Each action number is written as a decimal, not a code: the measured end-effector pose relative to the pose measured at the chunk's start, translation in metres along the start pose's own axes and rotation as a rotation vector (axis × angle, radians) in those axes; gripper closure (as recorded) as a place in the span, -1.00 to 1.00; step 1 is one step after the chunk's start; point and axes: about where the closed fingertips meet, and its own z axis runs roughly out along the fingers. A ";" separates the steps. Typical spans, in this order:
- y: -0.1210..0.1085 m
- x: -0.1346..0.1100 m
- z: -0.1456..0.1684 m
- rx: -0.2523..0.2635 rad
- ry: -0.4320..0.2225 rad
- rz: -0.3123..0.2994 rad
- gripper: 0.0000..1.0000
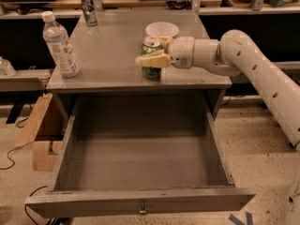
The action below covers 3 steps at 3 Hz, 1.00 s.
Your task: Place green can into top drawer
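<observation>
The green can [152,71] stands upright near the front edge of the grey cabinet top [112,55]. My gripper [150,50] reaches in from the right and straddles the can. One tan finger [152,60] crosses in front of the can's body and the other sits behind its top. The fingers look open around the can, which still rests on the cabinet top. The top drawer [140,203] is pulled fully out below, and its grey inside holds nothing.
A clear water bottle [58,43] stands at the left of the cabinet top. A slim silver can [88,8] stands at the back left. A white bowl [161,30] sits just behind the green can. Cardboard pieces [40,130] lean on the floor at the left.
</observation>
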 end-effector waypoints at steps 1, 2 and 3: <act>0.012 -0.011 0.015 -0.033 -0.044 0.011 0.29; 0.053 -0.036 0.019 -0.083 -0.069 0.013 0.76; 0.107 -0.061 0.015 -0.103 -0.059 -0.027 1.00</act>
